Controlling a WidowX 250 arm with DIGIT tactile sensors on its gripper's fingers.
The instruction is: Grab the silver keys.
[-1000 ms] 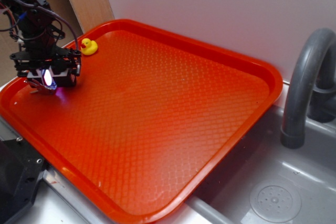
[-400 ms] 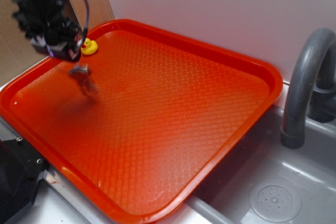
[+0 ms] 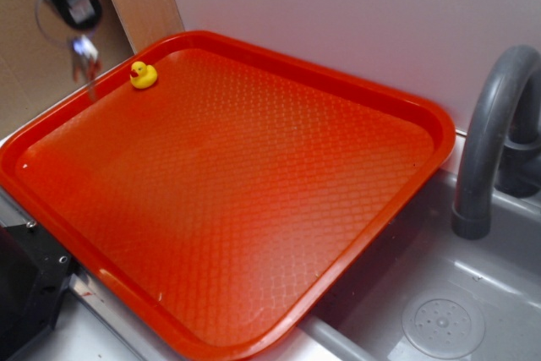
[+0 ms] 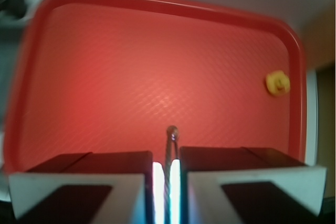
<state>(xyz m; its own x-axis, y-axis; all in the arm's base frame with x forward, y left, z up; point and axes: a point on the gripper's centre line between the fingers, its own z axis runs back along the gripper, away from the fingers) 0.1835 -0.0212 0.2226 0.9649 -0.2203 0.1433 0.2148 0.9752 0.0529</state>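
My gripper (image 3: pixel 72 8) is raised high at the top left of the exterior view, above and outside the back left corner of the red tray (image 3: pixel 406 192), and it is blurred there. From it the silver keys (image 3: pixel 83 55) hang down as a thin grey smear with a bright glint near the top, clear of the tray surface and just left of the yellow rubber duck (image 3: pixel 143 75). In the wrist view my two fingers (image 4: pixel 79 182) are drawn in narrow, with only a slim bright gap between them, and a thin metal piece of the keys (image 4: pixel 170 145) stands in that gap, ending in a small round tip; so I am clamped on the keys. The duck (image 4: pixel 277 83) sits on the tray near its back left corner in the exterior view, and shows at the right edge of the tray in the wrist view, well apart from my fingers. To the right of the tray lies a grey sink (image 3: pixel 473 293) with a round drain (image 3: pixel 443 325) and a curved grey faucet (image 3: pixel 490 133).
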